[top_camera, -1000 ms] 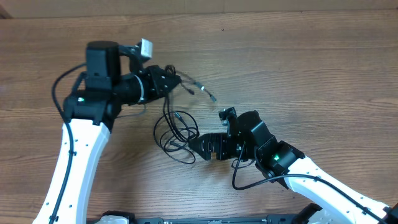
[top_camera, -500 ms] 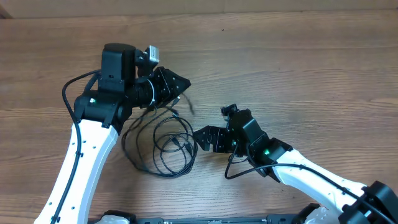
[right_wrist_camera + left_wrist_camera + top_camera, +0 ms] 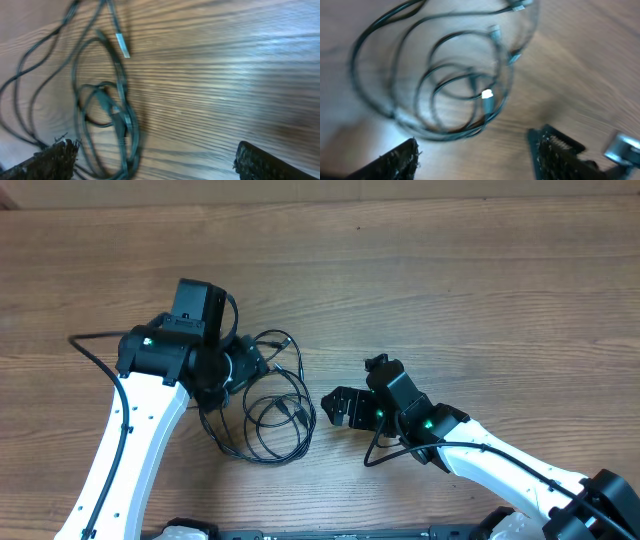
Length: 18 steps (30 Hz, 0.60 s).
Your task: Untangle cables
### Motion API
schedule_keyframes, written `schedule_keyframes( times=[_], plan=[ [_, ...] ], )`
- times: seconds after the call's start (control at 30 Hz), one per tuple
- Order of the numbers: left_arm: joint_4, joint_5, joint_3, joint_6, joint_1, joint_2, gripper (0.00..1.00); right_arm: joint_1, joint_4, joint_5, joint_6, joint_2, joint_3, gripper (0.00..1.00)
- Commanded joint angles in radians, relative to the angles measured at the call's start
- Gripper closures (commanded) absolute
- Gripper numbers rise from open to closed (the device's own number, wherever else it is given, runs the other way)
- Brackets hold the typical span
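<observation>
overhead view of a wooden table (image 3: 480, 280), with my two white and black arms reaching in from the bottom edge.

on the left, my left arm bends over the table. its black wrist hangs above the left side of the cables (image 3: 290, 408). my left gripper (image 3: 472, 150) is released. in its wrist view the two dark fingers (image 3: 400, 160) sit at the bottom corners, spread wide. only bare wood lies between them and nothing is held.

in the middle, the cables lie flat on the table as thin black cords bunched in overlapping loops. they sit between the two grippers and closer to the left one. one strand arches up and away from the bunch towards the far side of the table. the left wrist view is blurred but shows several nested loops with a bright silver plug tip (image 3: 487, 95) near their centre. i cannot tell how many cords there are or where they cross.

on the right, my right gripper (image 3: 330, 406) points left at the bunch, just beside its right edge and apart from it. it is also released, with its fingers (image 3: 50, 157) spread wide over bare wood. its wrist view shows the loops to the left, with another silver plug tip (image 3: 122, 47) lying on the table beyond them.
</observation>
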Motion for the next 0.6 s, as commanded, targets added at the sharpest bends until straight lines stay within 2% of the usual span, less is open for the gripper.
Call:
schedule_keyframes(
  times=[0.0, 0.13, 0.3, 0.4, 0.47, 0.57],
  plan=[
    [-0.064, -0.086, -0.014, -0.205, -0.006, -0.014, 0.22, 0.004, 0.001, 0.058, 0.000, 0.002, 0.001, 0.00],
    [-0.061, -0.088, -0.124, -0.332, -0.008, -0.014, 0.24, 0.004, -0.003, 0.075, -0.001, 0.002, 0.001, 0.00],
    [0.004, -0.088, -0.266, -0.380, -0.008, -0.014, 0.28, 0.004, -0.017, 0.078, -0.008, 0.002, 0.001, 0.00],
    [0.085, -0.091, -0.344, -0.386, -0.008, -0.014, 0.36, 0.004, -0.018, 0.084, -0.008, 0.002, 0.001, 0.00],
    [0.184, -0.089, -0.404, -0.374, -0.010, -0.014, 0.46, 0.004, -0.017, 0.084, -0.008, 0.002, 0.001, 0.00],
    [0.280, -0.090, -0.476, -0.371, -0.021, -0.014, 0.53, 0.004, -0.018, 0.084, -0.008, 0.002, 0.001, 0.00]
  ],
)
